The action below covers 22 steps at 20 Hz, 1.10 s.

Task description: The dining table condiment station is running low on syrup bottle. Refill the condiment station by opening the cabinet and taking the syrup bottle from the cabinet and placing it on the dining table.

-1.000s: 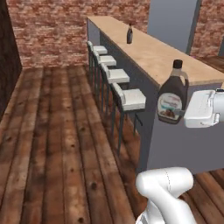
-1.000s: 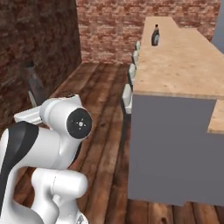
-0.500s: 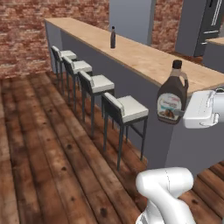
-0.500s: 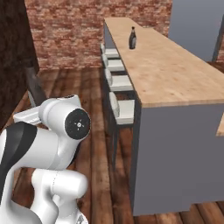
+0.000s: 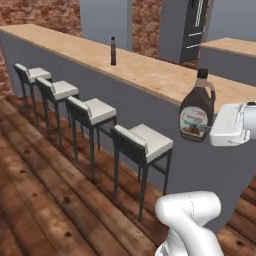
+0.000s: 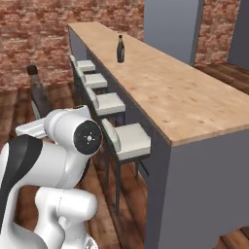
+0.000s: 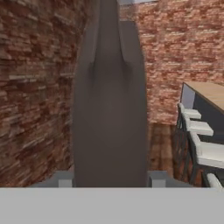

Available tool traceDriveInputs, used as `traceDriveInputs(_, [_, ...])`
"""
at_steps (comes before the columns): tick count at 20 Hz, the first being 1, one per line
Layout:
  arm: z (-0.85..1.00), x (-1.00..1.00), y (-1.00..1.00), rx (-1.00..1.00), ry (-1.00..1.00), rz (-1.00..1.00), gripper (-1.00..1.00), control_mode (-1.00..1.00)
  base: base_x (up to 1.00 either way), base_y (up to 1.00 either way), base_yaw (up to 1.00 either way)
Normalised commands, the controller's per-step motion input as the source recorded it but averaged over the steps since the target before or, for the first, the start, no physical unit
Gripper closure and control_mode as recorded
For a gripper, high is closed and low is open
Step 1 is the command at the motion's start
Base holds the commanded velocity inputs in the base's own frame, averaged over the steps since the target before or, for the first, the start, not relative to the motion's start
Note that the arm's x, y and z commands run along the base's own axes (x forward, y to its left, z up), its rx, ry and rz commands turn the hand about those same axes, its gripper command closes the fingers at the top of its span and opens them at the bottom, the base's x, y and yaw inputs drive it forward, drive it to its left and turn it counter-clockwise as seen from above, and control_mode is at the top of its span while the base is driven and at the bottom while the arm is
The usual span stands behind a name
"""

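The syrup bottle [image 5: 196, 111] is a dark-brown jug with a black cap and a pale label. It hangs upright in the air in front of the dining table [image 5: 150, 75], and my gripper [image 5: 201, 130] is shut on its lower body from the right. In the hand view the bottle [image 7: 109, 109] rises as a tall dark shape between my two fingertips [image 7: 65, 179]. From the right base view its cap and neck [image 6: 35, 87] peek out behind my arm, left of the table's wood-grain top [image 6: 175, 92]. The cabinet is out of view.
A slim dark bottle [image 5: 113, 51] stands on the table top, also seen as a bottle [image 6: 120, 48] from the right. Several white-seated stools [image 5: 145, 142] line the table's grey side. A brick wall [image 7: 39, 87] lies ahead of the hand. A dark fridge [image 5: 192, 25] stands behind.
The whole picture has shifted, so the base has turned and driven. The table and stools now sit closer and more side-on. The syrup bottle stays held the same way in my gripper.
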Motion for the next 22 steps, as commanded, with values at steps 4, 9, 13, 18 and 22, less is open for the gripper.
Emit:
traceDriveInputs(4, [0.00, 0.00, 0.00, 0.00, 0.00, 0.00, 1.00, 1.00, 0.71, 0.89, -0.42])
traceDriveInputs(9, [0.00, 0.00, 0.00, 0.00, 0.00, 0.00, 1.00, 1.00, 0.58, 0.98, -0.42])
traceDriveInputs(13, [0.00, 0.00, 0.00, 0.00, 0.00, 0.00, 1.00, 1.00, 0.50, 1.00, -0.43])
traceDriveInputs(18, [0.00, 0.00, 0.00, 0.00, 0.00, 0.00, 1.00, 1.00, 0.47, 1.00, -0.43])
traceDriveInputs(22, [0.00, 0.00, 0.00, 0.00, 0.00, 0.00, 1.00, 1.00, 0.58, 0.95, -0.44])
